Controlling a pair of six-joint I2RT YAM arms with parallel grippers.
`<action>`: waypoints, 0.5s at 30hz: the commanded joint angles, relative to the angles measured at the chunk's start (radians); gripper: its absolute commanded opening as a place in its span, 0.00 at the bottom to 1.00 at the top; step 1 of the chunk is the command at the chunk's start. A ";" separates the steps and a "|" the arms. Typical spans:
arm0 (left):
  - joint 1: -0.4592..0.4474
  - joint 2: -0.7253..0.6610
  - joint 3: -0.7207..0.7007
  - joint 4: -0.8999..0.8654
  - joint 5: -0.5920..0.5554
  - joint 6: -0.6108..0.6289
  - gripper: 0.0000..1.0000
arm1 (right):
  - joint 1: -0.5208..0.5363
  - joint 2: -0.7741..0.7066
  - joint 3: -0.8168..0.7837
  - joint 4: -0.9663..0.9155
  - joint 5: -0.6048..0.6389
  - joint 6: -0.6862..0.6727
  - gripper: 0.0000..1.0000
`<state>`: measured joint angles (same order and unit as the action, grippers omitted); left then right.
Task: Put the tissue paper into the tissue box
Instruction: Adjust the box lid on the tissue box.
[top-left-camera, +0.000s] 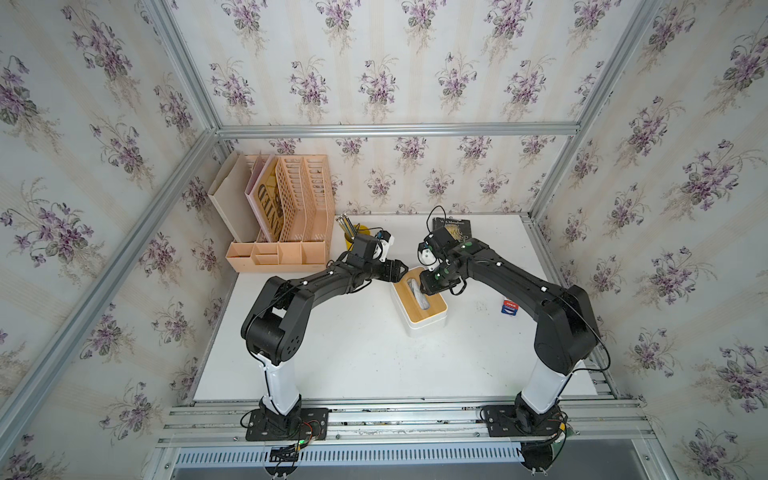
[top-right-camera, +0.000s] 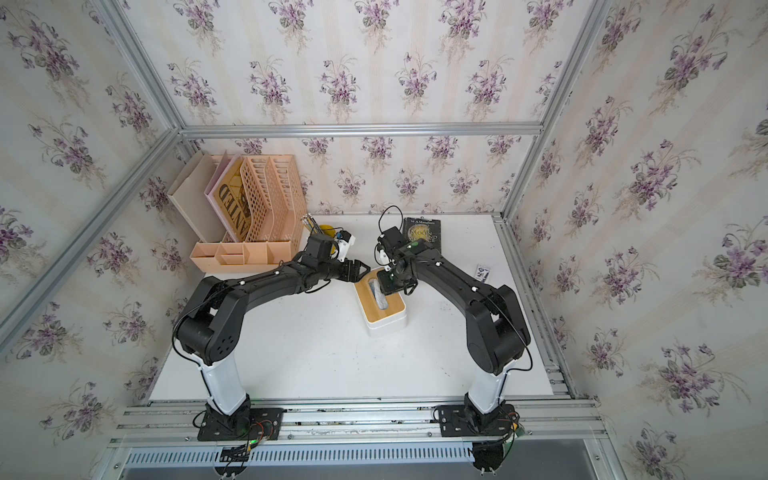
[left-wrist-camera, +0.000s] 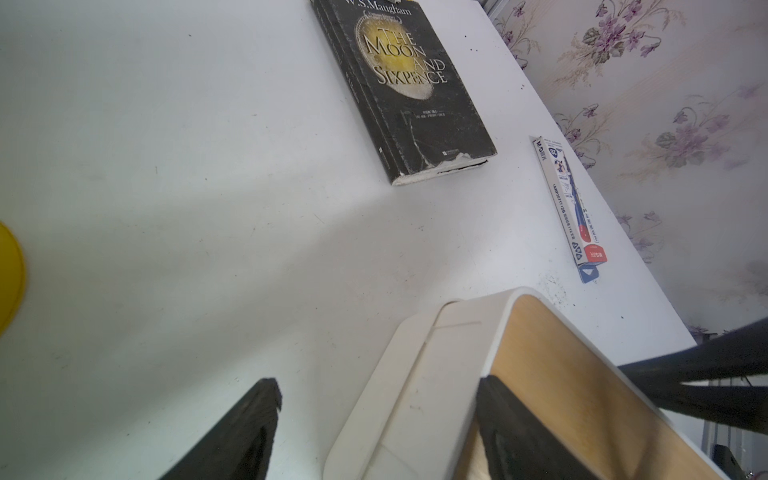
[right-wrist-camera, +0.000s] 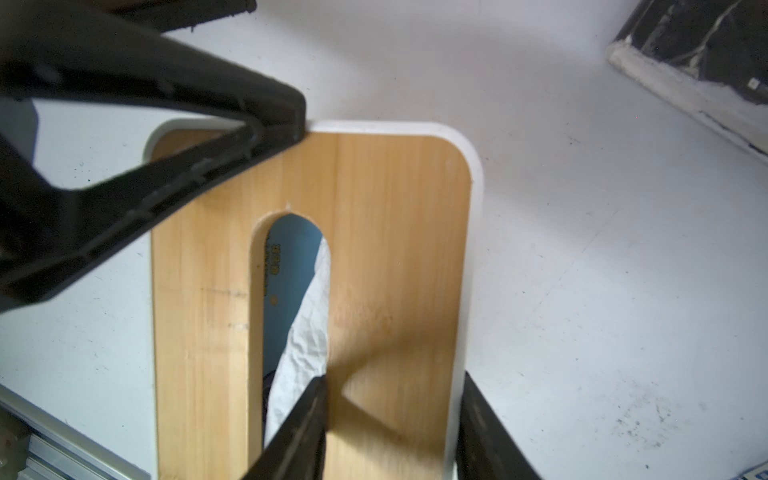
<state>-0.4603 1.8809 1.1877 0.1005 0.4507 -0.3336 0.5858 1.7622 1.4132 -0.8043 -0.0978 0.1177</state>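
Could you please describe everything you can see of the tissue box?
The tissue box is a white, rounded-corner, plastic-looking tub standing upright on the white table, askew to its edges. Its lid, bamboo-topped with a white rim, is on. Through the oblong slot shows the tissue paper, a blue pack with crumpled white tissue. The right gripper straddles slot and long edge, seemingly clamping the lid; the left gripper touches its end with one finger.

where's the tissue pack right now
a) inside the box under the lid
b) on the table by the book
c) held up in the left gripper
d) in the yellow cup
a: the blue tissue pack shows through the slot in the lid, which sits on the box.
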 joint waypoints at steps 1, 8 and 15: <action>0.003 0.000 0.002 -0.011 -0.034 0.004 0.78 | -0.003 -0.028 -0.066 0.040 -0.017 0.026 0.24; 0.003 -0.001 0.000 -0.012 -0.033 0.004 0.78 | -0.001 -0.054 -0.092 0.048 -0.002 0.023 0.49; 0.003 -0.005 -0.005 -0.008 -0.035 0.005 0.78 | 0.013 -0.084 -0.095 0.037 0.056 0.023 0.69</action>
<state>-0.4583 1.8816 1.1854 0.0906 0.4213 -0.3336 0.5926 1.6836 1.3209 -0.7563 -0.0784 0.1379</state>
